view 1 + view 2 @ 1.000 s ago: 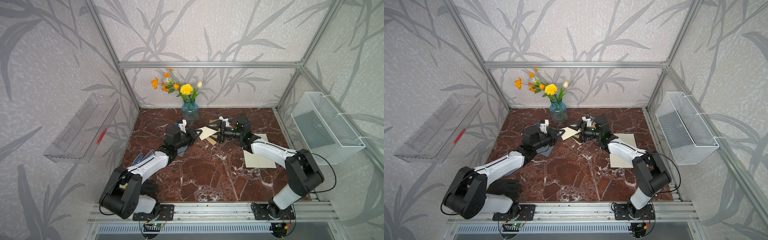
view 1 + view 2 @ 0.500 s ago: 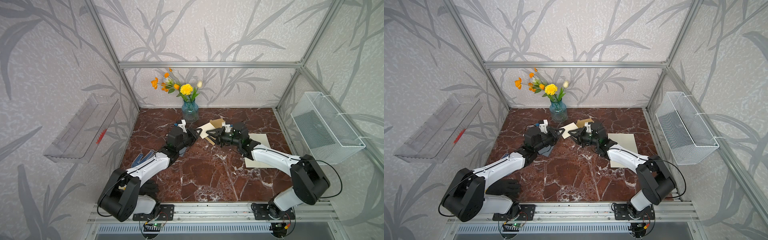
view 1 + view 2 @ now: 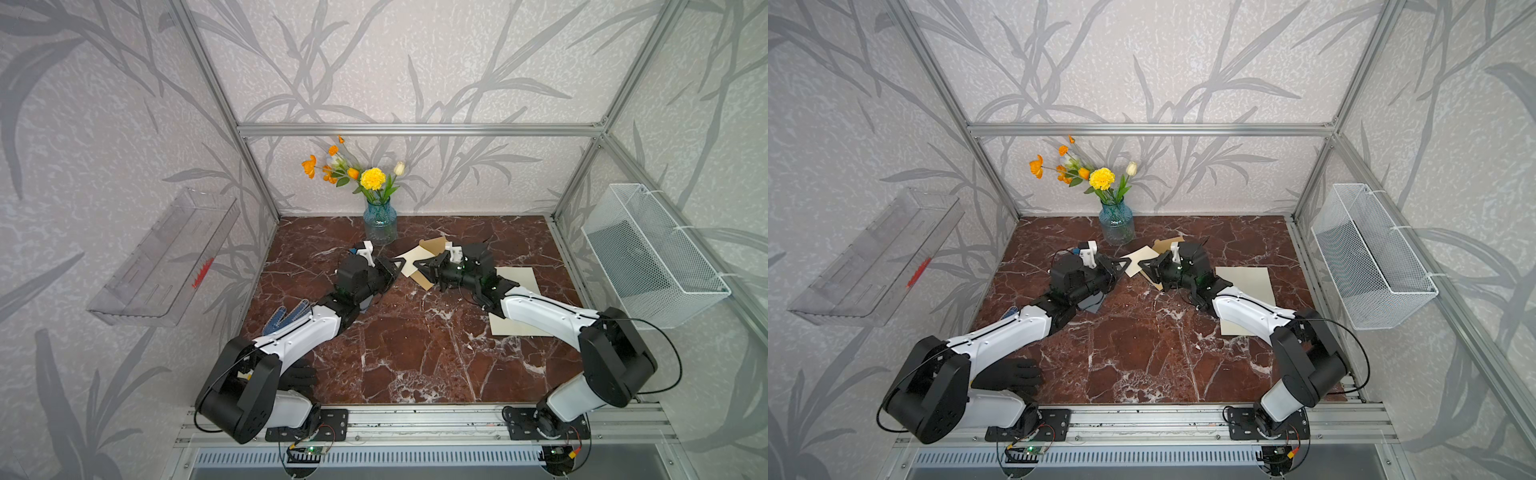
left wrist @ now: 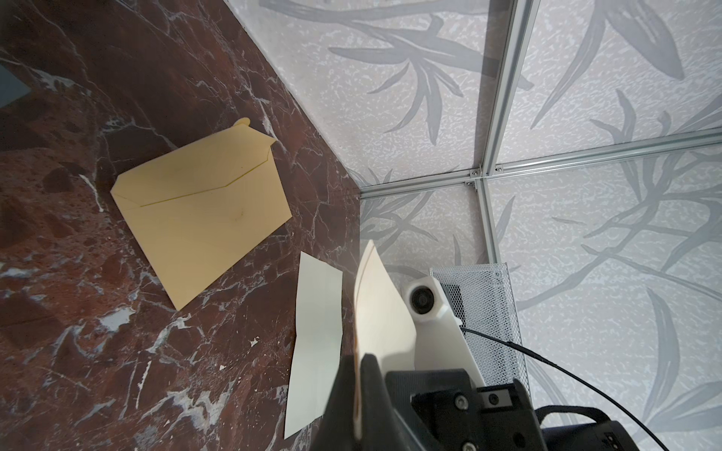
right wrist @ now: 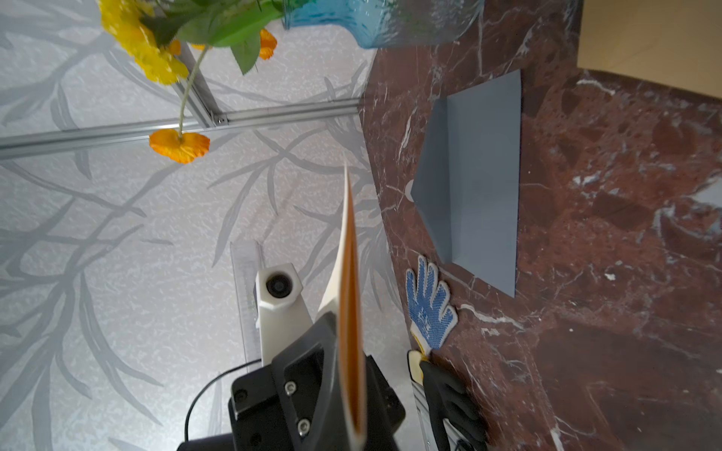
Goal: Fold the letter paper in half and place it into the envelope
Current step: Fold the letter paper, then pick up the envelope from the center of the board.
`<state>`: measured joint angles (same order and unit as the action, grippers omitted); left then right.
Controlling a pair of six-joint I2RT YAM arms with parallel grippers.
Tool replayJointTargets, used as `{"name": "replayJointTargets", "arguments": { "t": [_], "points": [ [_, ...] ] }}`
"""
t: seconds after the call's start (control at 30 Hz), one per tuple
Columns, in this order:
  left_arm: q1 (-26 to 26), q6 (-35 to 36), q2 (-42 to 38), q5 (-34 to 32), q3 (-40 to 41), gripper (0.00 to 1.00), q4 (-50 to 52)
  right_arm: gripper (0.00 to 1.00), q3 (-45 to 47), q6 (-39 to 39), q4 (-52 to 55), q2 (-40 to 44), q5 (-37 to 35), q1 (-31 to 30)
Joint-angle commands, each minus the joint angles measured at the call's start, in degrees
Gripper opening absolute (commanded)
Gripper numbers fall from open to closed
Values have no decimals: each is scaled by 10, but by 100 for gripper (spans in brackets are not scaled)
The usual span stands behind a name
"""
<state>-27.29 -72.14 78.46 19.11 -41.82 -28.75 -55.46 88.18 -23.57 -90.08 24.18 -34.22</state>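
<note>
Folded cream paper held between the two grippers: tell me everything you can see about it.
The folded cream paper is a matte sheet doubled over; both wrist views show its two layers edge-on, slightly parted. It is held in the air above the dark red marble table, its broad face showing from above, partly hiding the tan paper envelope in both top views. The left gripper pinches one side and the right gripper the opposite side, both shut on it. Nothing else touches it.
</note>
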Motion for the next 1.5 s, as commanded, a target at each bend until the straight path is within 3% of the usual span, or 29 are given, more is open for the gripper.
{"name": "replayJointTargets", "arguments": {
  "t": [0.0, 0.07, 0.2, 0.27, 0.63, 0.9, 1.23, 1.47],
  "points": [
    [0, 16, -1, 21, -3, 18, 1, 0, -21, -28, 20, 1, 10, 6],
    [7, 39, -7, 37, -18, 33, 41, 0, -24, -54, 52, 12, 21, 16],
    [18, 101, -38, 33, -42, 80, 146, 0, -32, -116, 122, 38, 54, 39],
    [22, 121, -58, 9, -40, 99, 182, 0, -36, -150, 155, 47, 72, 49],
    [104, 208, -113, -66, -59, 100, 396, 0, -60, -296, 284, 69, 163, 80],
    [169, 289, -82, -101, -96, 100, 493, 0, -74, -320, 300, 49, 207, 91],
    [194, 404, 80, -116, -201, 100, 553, 0, -103, -322, 300, 16, 239, 104],
    [202, 487, 202, -161, -323, 99, 666, 0, -95, -306, 271, 11, 245, 114]
  ]
}}
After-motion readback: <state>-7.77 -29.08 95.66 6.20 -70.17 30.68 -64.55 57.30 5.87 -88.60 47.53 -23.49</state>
